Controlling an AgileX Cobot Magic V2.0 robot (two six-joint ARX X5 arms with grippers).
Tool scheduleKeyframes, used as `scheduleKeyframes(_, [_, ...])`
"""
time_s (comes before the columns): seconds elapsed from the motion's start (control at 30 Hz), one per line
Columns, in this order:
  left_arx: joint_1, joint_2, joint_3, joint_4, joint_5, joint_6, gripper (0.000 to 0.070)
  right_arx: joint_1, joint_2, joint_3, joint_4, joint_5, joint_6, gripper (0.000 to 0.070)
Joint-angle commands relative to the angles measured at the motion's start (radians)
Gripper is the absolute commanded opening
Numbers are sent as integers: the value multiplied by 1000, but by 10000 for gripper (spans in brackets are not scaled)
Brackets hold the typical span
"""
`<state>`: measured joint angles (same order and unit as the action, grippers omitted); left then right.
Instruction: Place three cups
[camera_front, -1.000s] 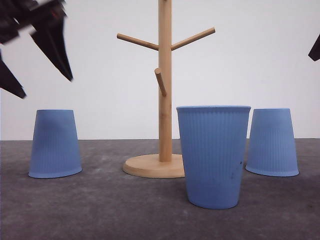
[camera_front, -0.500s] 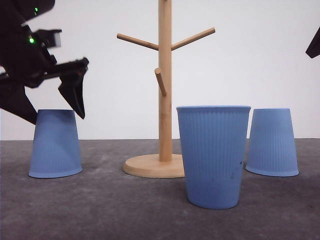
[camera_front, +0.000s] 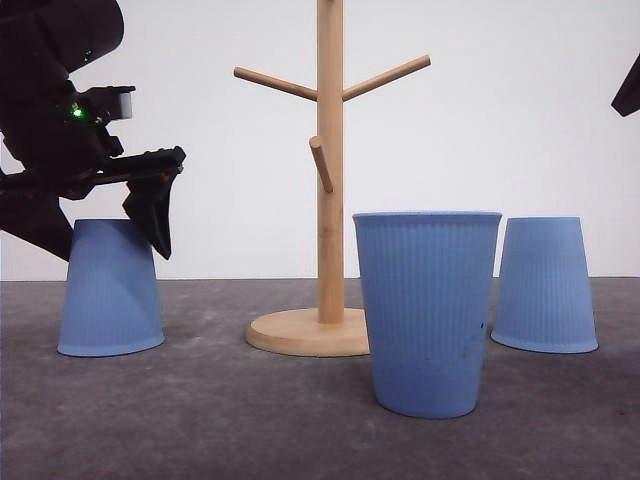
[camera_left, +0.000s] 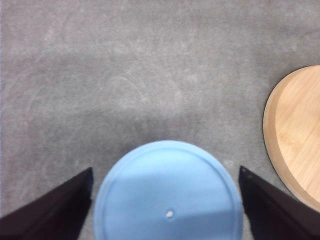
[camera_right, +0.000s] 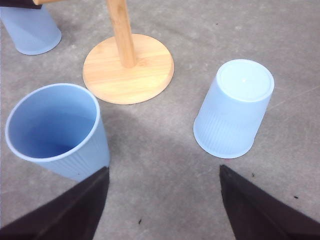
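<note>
Three light-blue ribbed cups stand on the grey table around a wooden stand (camera_front: 329, 160). The left cup (camera_front: 110, 295) (camera_left: 168, 197) is upside down. My left gripper (camera_front: 105, 243) (camera_left: 165, 171) is open, its fingers (camera_left: 60, 207) straddling this cup's top with a small gap on each side. The middle cup (camera_front: 428, 310) (camera_right: 55, 132) stands upright nearest the front. The right cup (camera_front: 545, 285) (camera_right: 235, 107) is upside down. My right gripper (camera_right: 163, 169) hangs open above the table off to the right of these two cups, holding nothing; one of its fingers (camera_front: 630, 92) pokes in at the right edge.
The stand's round base (camera_front: 305, 332) (camera_right: 128, 67) (camera_left: 295, 145) sits between the left and middle cups, with pegs (camera_front: 275, 84) branching off high up. A white wall closes the back of the table.
My left gripper has come down and to the right, from above the left cup to around its top. The cups and the right arm have not moved.
</note>
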<state>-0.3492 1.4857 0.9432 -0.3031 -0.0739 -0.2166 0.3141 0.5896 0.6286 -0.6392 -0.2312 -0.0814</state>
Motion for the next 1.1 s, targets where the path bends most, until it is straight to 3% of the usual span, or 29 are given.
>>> scheduleKeyframes(0.0, [-3,14,17,3,-1,14,386,5,2,14,11,3,3,448])
scheduleKeyframes(0.13, [-3,11,18,2,-1,12,348,5,2,14,11,3,3,448])
scheduleKeyframes(0.43, [-3,-44,41,-61,3,-16,347,5,2,14,11,3,3,448])
scheduleKeyframes(0.7, [24,-81,178,-259,78,-20,348,5,2,14,18,3,3,448])
scheduleKeyframes(0.9, [113,-81,342,-395,254,-29,349,5,2,14,19,3,3,448])
scheduleKeyframes(1.07, [277,-81,405,-409,577,-105,349,5,2,14,24,3,3,448])
